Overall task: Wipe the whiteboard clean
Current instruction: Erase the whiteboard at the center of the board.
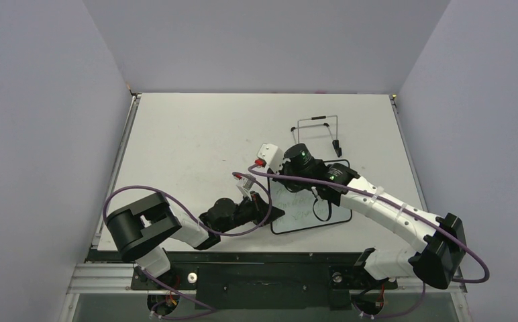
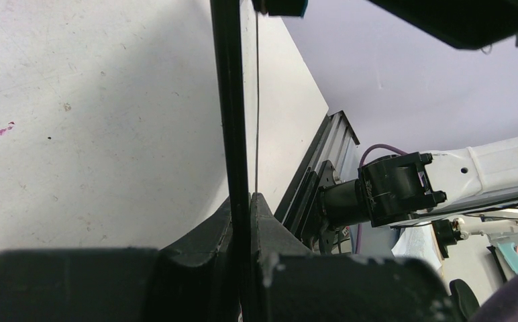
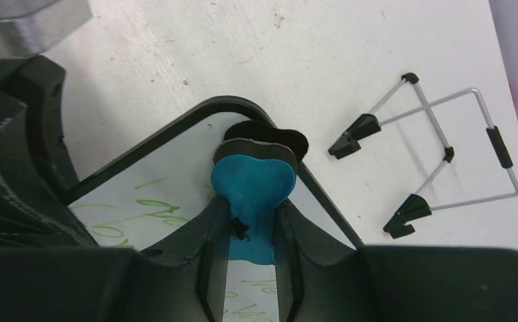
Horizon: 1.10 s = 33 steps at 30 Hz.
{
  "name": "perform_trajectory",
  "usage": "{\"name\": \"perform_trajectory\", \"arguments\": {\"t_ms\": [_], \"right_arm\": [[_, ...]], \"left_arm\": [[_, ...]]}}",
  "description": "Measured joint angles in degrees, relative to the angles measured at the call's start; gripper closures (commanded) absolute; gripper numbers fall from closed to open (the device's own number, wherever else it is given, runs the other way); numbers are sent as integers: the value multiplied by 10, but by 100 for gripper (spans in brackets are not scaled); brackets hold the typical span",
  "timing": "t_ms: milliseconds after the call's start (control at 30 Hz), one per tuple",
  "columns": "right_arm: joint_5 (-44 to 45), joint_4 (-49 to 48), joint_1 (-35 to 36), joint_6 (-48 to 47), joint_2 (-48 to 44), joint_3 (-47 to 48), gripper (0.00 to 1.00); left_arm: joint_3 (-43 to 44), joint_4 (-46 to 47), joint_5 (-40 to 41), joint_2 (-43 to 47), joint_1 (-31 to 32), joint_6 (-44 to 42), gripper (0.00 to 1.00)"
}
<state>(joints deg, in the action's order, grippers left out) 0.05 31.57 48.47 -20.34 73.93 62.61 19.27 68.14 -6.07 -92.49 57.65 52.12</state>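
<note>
The whiteboard (image 1: pixel 310 216) is held up above the table near its front edge, its black frame rounded at the corners. Green handwriting (image 3: pixel 150 204) covers its face (image 3: pixel 176 174). My left gripper (image 1: pixel 268 209) is shut on the board's left edge; in the left wrist view the thin black frame (image 2: pixel 235 121) runs straight between the closed jaws (image 2: pixel 248 204). My right gripper (image 3: pixel 253 211) is shut on a small blue eraser (image 3: pixel 253 180) with a black felt underside. The eraser rests on the board close to a rounded corner (image 3: pixel 233 104). From above, the right gripper (image 1: pixel 288 182) hangs over the board's far left part.
A bent wire stand with black tips (image 1: pixel 318 131) lies on the table just beyond the board and shows again as the wire stand (image 3: pixel 437 151) to the right of the eraser. The two wrists sit close together over the board's left side. Purple cables (image 1: pixel 176 201) loop by the left arm.
</note>
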Motion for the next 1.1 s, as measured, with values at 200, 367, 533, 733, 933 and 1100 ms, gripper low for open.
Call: {"name": "perform_trajectory", "arguments": {"t_ms": [200, 367, 533, 733, 933, 1100], "right_arm": [[21, 0, -5, 3, 0, 0, 100], [24, 1, 15, 2, 0, 3, 100], [28, -3, 27, 4, 0, 9, 100], [52, -14, 19, 11, 0, 9, 100], [31, -6, -1, -4, 0, 9, 100], [-37, 20, 8, -26, 0, 9, 100]], "left_arm": [[0, 0, 0, 0, 0, 0, 100], [0, 0, -1, 0, 0, 0, 100], [0, 3, -3, -2, 0, 0, 100], [0, 10, -4, -8, 0, 0, 100], [0, 11, -4, -8, 0, 0, 100], [0, 11, -4, -8, 0, 0, 100]]}}
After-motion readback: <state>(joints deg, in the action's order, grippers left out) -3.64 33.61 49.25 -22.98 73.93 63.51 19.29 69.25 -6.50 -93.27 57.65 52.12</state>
